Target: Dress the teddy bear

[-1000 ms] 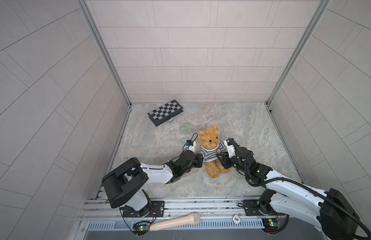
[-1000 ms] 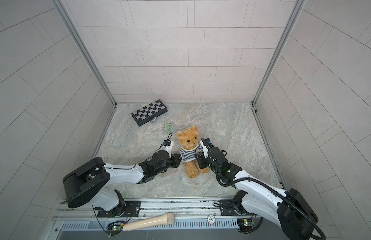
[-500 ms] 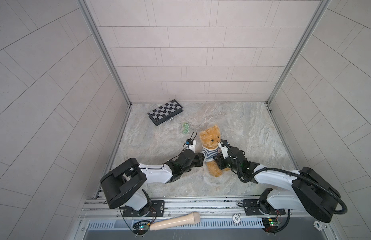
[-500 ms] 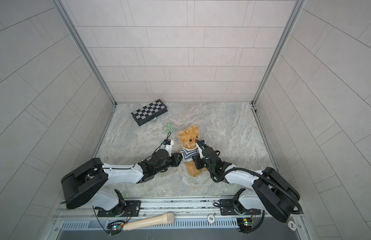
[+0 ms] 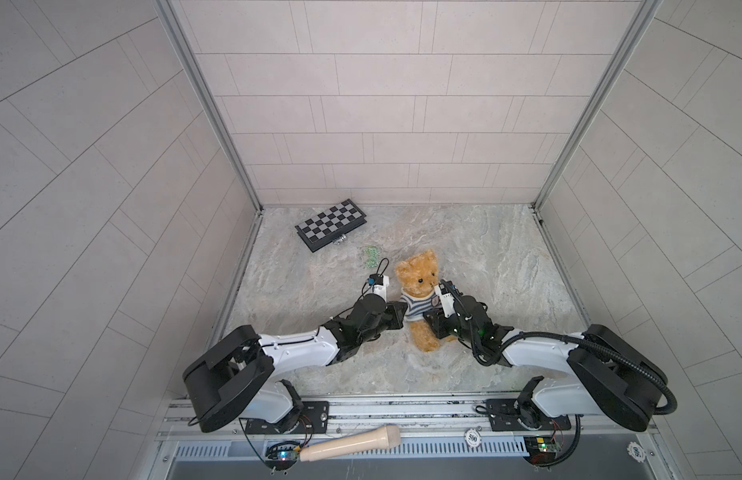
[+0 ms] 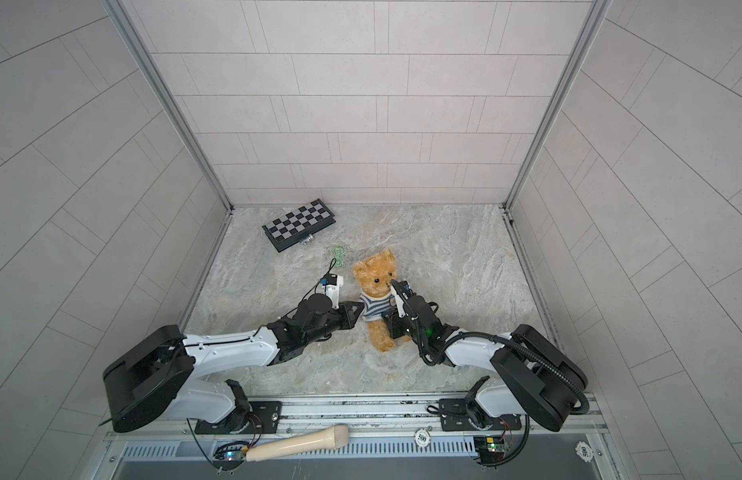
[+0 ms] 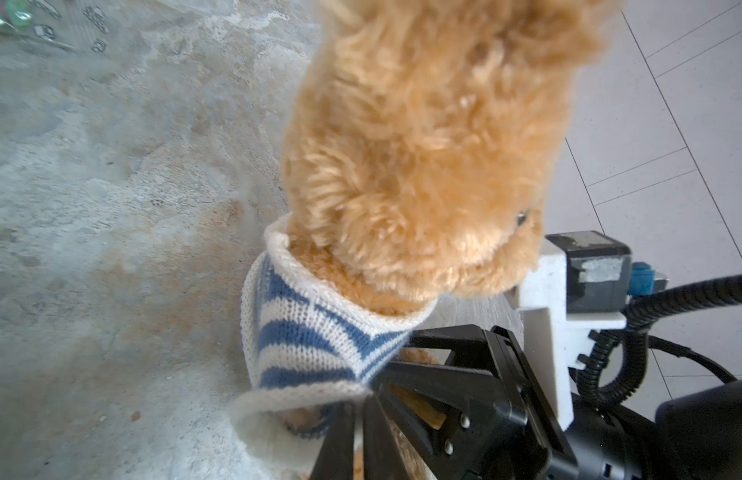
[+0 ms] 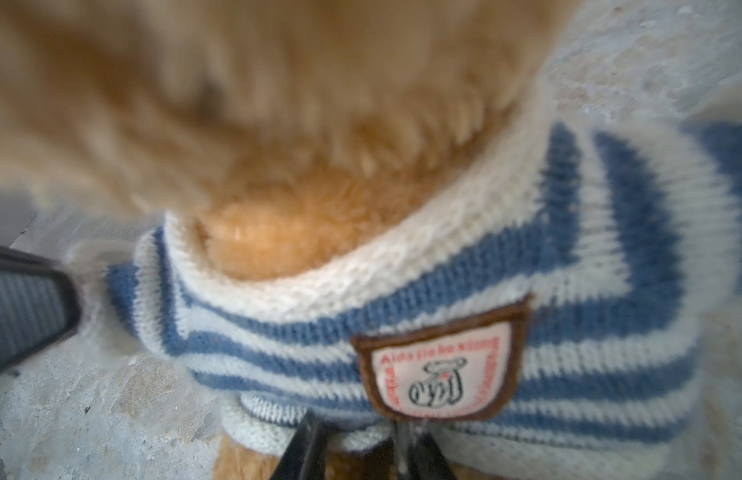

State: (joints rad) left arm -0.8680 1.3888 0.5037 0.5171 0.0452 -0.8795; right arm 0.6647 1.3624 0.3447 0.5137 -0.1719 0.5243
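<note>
One teddy bear point(image 5: 419, 276) point(image 6: 377, 272) lies on its back near the middle of the marbled worktop point(image 5: 494, 266), a little toward its front edge. It wears one striped sweater point(image 5: 416, 308) point(image 6: 374, 306), blue and white, with one brown-edged patch point(image 8: 440, 365) on the chest.

Two arms reach in from the front edge, one on either side of the bear. The left pincer point(image 5: 400, 312) point(image 7: 361, 415) is closed tight on the sweater's white rolled edge at the bear's side. The right pincer point(image 6: 388, 322) point(image 8: 357, 449) is narrow, and the lower hem under the patch sits pinched between its two fingers. In the right wrist view, one finger point(image 8: 24, 307) of the left pincer touches the knit on the far side of the chest.

One folded chessboard point(image 5: 331, 224) point(image 6: 299, 224) lies near the far left corner. Between it and the bear lies one small green bit point(image 5: 371, 255), too small to make out.

Off the worktop, along the rail below the front edge, lie one pale wooden handle point(image 5: 348, 444) point(image 6: 296, 446) and two round chips point(image 5: 472, 436) point(image 5: 636, 450), well apart from each other.
</note>
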